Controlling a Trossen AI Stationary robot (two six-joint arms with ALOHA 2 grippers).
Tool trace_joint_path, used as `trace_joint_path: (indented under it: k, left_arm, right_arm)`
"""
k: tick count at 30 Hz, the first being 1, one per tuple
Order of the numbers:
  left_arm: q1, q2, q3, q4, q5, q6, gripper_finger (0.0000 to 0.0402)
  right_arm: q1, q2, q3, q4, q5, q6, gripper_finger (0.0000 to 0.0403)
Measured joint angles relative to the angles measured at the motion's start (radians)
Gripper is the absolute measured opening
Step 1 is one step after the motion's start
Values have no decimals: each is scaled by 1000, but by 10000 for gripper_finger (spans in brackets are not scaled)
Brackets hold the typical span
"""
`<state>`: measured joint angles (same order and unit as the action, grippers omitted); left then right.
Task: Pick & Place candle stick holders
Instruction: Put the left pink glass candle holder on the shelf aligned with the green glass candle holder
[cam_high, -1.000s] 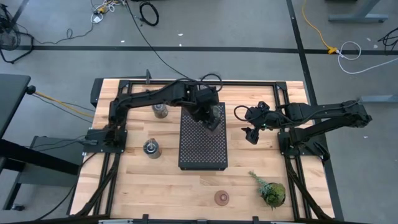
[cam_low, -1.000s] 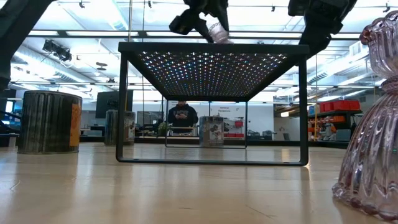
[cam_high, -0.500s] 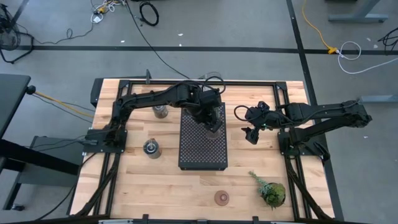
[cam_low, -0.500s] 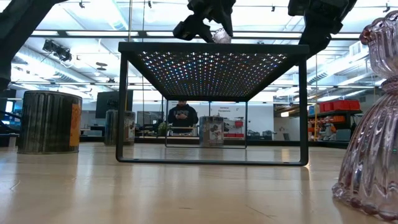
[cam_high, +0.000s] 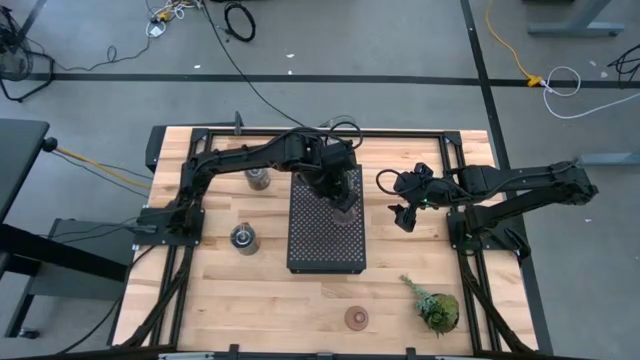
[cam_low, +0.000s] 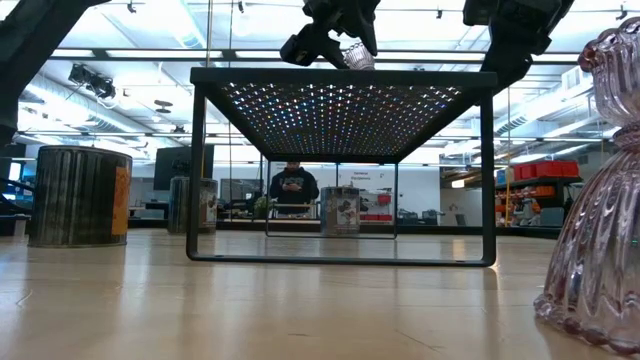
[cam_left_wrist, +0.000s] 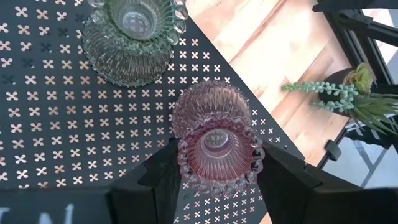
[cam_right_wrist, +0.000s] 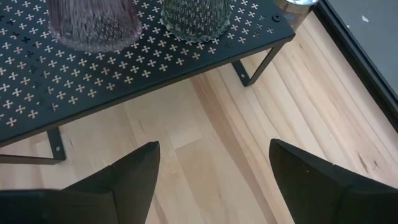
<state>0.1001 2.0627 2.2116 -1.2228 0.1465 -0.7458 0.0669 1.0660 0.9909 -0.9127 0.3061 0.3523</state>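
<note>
My left gripper (cam_high: 338, 192) is over the far right part of the black perforated tray (cam_high: 325, 245), shut on a pinkish glass holder (cam_left_wrist: 216, 149). A pale green glass holder (cam_left_wrist: 134, 37) stands on its base on the tray just beyond it, and also shows in the right wrist view (cam_right_wrist: 196, 18). Two silvery metal cans (cam_high: 258, 178) (cam_high: 243, 238) stand on the table left of the tray. Another pinkish holder (cam_high: 356, 318) stands near the front edge. My right gripper (cam_high: 403, 208) is open and empty above the table, right of the tray. My left gripper pinches the pinkish holder by its beaded top rim (cam_left_wrist: 186, 163), one finger on each side. The fingers (cam_left_wrist: 163, 180) come from above, pointing down. The holder stands upright with its base at the tray's top (cam_low: 358, 62); whether it rests there I cannot tell.
A potted succulent plant stands at the front right. The tray stands on thin legs (cam_low: 194, 170) above the wood. Black frame rails (cam_high: 170, 240) run along the table's left and right sides. Bare wood lies between the tray and my right gripper.
My left gripper has come down toward the tray's top with the pinkish holder, shifting slightly toward the table's right. The holder, tilted a second ago, now stands more upright and lower, just at the tray's surface.
</note>
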Motion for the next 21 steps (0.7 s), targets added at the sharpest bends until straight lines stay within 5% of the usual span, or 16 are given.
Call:
trace_joint_path:
  k: [9,21]
  left_arm:
    - [0,0,0,1,6,30,191]
    - [4,-1,0,35,-13,51,244]
  right_arm:
    - [0,0,0,0,0,0,302]
    - [0,0,0,0,0,0,302]
